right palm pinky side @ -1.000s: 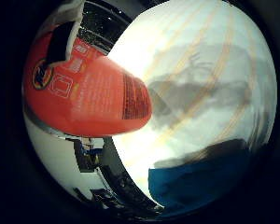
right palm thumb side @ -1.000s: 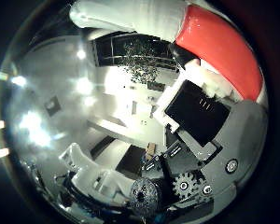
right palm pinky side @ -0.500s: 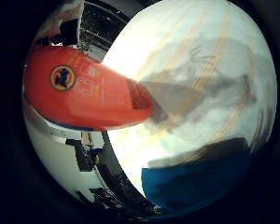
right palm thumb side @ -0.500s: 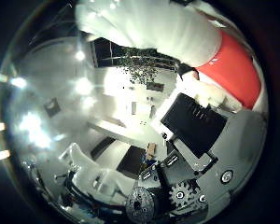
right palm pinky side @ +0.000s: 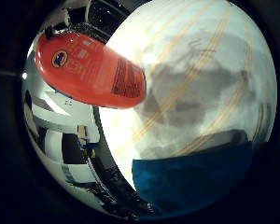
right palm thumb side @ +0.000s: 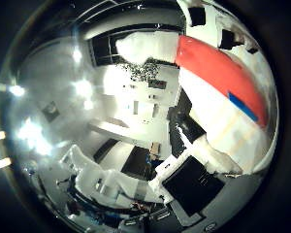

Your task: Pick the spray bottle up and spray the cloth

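The spray bottle (right palm pinky side: 91,70) stands on the table (right palm pinky side: 196,60), not held by the hand; spraying the blue cloth (right palm pinky side: 191,179) remains.

Occlusions and cut-offs
Spray bottle (right palm pinky side: 91,72) label print blurred, nozzle end cut off; blue cloth (right palm pinky side: 191,179) runs past view edge.

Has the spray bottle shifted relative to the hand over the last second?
Yes. Against the little-finger palm camera's fixed rim, the spray bottle has drawn in from the left and looks smaller; the table and blue cloth barely shifted.
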You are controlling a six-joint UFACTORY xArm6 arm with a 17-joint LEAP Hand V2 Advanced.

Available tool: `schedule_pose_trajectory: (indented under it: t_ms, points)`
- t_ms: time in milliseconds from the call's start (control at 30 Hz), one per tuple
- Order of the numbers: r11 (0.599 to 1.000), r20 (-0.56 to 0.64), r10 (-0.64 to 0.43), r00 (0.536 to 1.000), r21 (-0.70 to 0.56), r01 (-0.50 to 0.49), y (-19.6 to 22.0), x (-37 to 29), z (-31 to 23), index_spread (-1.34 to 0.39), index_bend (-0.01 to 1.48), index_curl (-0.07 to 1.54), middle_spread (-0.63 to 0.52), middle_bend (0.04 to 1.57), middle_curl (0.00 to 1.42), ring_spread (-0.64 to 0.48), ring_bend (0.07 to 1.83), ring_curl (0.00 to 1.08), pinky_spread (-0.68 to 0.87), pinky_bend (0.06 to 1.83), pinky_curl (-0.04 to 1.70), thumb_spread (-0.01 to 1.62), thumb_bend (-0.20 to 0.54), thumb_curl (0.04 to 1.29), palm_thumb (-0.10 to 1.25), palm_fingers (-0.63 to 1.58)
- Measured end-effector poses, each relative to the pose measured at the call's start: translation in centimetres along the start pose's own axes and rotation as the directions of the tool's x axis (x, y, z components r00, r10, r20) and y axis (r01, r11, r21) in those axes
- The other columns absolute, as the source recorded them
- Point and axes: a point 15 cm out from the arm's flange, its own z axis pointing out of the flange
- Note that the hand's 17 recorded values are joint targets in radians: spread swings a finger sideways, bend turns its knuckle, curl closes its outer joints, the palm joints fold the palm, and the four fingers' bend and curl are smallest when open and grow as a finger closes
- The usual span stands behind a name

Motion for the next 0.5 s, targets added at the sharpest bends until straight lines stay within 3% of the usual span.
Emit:
schedule_pose_trajectory:
  t_ms: [233, 500]
  points:
    - [1.0, -0.021, -0.021, 1.0, -0.007, 0.021, -0.4, -0.7, -1.4, -0.27, 0.2, 0.48, -0.06, 0.61, 0.47, -0.09, 0.98, 0.41, 0.16, 0.66, 0.74, 1.03, -0.027, 0.48, 0.71, 0.19]
    - [0.999, -0.12, -0.05, 0.992, -0.005, 0.05, -1.2, -1.7, -7.7, -0.27, 0.2, 0.45, -0.05, 0.59, 0.46, -0.06, 0.89, 0.39, 0.27, 0.57, 0.68, 1.04, -0.024, 0.44, 0.7, 0.24]
